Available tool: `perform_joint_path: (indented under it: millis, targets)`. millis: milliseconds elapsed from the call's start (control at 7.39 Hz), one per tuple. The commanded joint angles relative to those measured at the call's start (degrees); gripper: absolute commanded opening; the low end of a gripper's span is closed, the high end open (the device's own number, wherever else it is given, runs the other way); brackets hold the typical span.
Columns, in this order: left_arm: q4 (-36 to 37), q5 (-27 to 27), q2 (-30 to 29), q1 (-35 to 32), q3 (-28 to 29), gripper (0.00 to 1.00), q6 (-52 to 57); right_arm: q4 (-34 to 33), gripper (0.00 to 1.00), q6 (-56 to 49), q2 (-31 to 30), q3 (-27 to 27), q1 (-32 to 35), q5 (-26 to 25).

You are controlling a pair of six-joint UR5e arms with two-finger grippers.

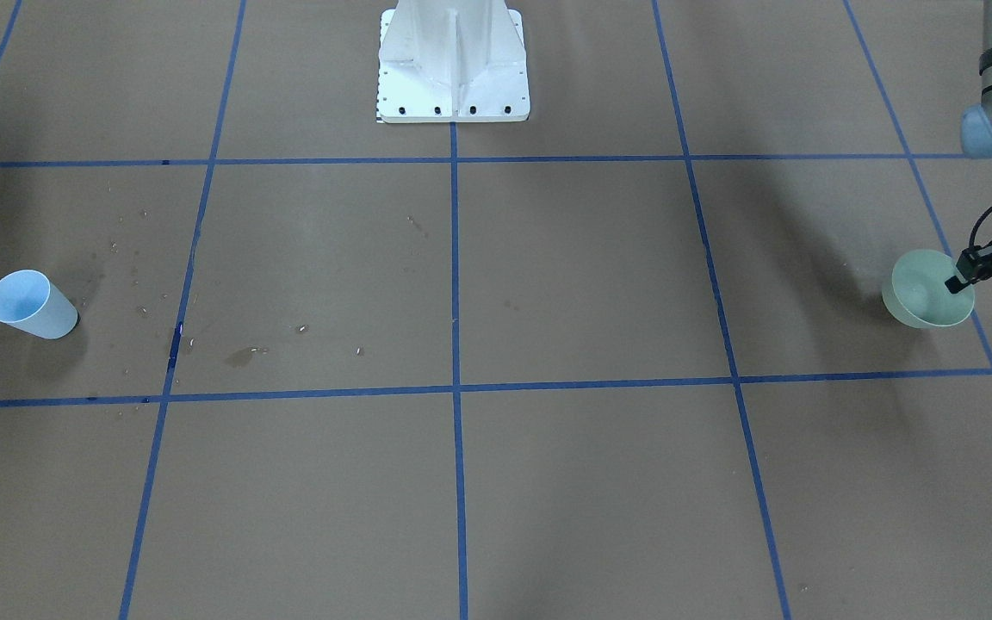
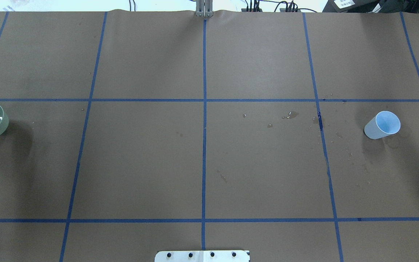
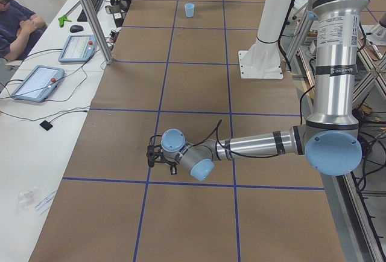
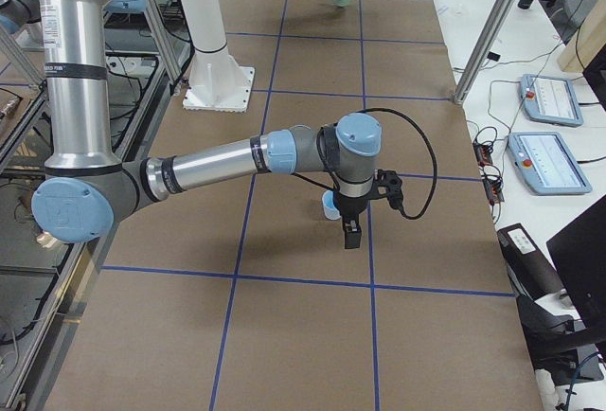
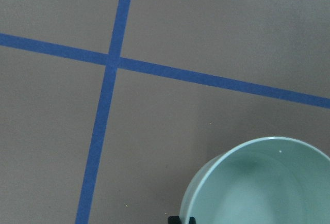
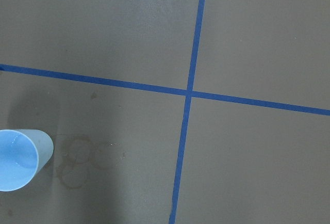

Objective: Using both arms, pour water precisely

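A pale green cup (image 1: 926, 293) stands near the table's end on my left side, with a glint of water (image 2: 0, 118) inside it. My left gripper (image 1: 959, 282) sits at that cup's rim; in the left wrist view its black fingertips (image 5: 174, 219) straddle the rim of the green cup (image 5: 258, 182), shut on it. A light blue cup (image 1: 31, 303) stands at the opposite end. My right gripper (image 4: 352, 235) hangs fingers-down just beside the blue cup (image 4: 329, 205); whether it is open or shut I cannot tell. The right wrist view shows only the blue cup (image 6: 18, 159).
Droplets and a small puddle (image 2: 292, 115) lie on the brown paper between the centre line and the blue cup. The white pedestal base (image 1: 453, 65) stands at mid-table. A seated person (image 3: 15, 23) and tablets (image 3: 33, 82) are at the side bench.
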Motion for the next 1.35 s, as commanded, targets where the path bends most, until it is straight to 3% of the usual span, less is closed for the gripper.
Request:
perform_joint_path:
  millis: [0, 271, 406, 541, 1218]
  targets:
    - [0.1, -0.1, 0.0, 1.3, 0.0, 0.02, 0.1, 0.0, 0.99, -0.3, 0.0, -0.1, 0.0, -0.2]
    - [0.0, 0.0, 0.0, 2.2, 0.0, 0.32, 0.3, 0.0, 0.99, -0.3, -0.1, 0.0, 0.0, -0.1]
    - [-1.1, 0.1, 0.1, 2.4, 0.0, 0.86, 0.6, 0.0, 0.99, -0.3, -0.1, -0.1, 0.0, -0.1]
    - [-3.9, 0.3, 1.6, 2.5, 0.1, 1.0, 0.2, 0.0, 0.99, -0.3, 0.0, -0.1, 0.0, -0.2]
    - [-2.2, 0.9, 0.8, 2.0, -4.0, 1.0, 0.9, 0.0, 0.99, -0.6, -1.4, -0.1, 0.0, 0.1]
